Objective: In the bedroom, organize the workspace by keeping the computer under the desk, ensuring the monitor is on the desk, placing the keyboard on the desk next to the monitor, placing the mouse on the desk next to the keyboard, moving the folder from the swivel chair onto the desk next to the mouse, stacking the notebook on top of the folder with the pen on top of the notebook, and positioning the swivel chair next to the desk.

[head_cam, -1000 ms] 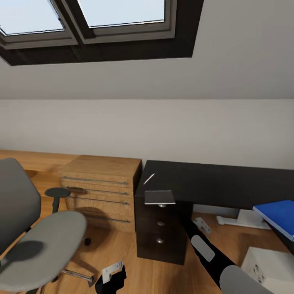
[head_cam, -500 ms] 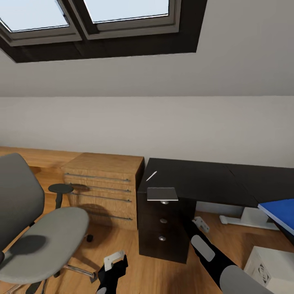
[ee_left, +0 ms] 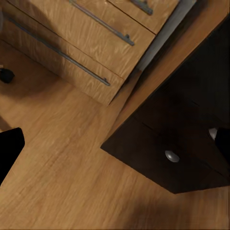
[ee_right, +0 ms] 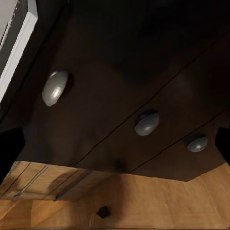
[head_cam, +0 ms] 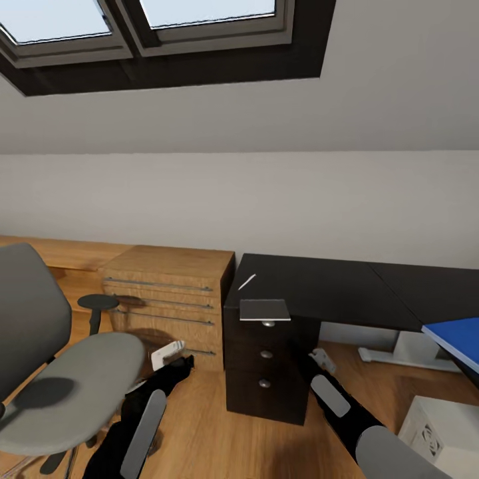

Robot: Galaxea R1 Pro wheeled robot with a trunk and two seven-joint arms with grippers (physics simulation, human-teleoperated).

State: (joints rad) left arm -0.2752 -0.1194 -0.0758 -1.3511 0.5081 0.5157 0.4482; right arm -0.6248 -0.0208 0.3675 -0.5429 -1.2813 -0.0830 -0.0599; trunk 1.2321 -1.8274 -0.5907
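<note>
Attic light falls on the black desk (head_cam: 332,289), where the notebook (head_cam: 265,310) lies at the front corner, the pen (head_cam: 247,282) just behind it, the folder (head_cam: 459,340) well apart to my right. Light and stiff, the notebook looks easiest pinched at its overhanging front edge. My left gripper (head_cam: 174,354) and right gripper (head_cam: 322,360) hang low beside the drawers (head_cam: 266,372), both with fingers spread, empty.

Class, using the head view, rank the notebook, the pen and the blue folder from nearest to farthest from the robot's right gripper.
1. notebook: on the desk corner, just above the right gripper.
2. pen: on the desk, behind the notebook.
3. folder: at the far right edge.
</note>
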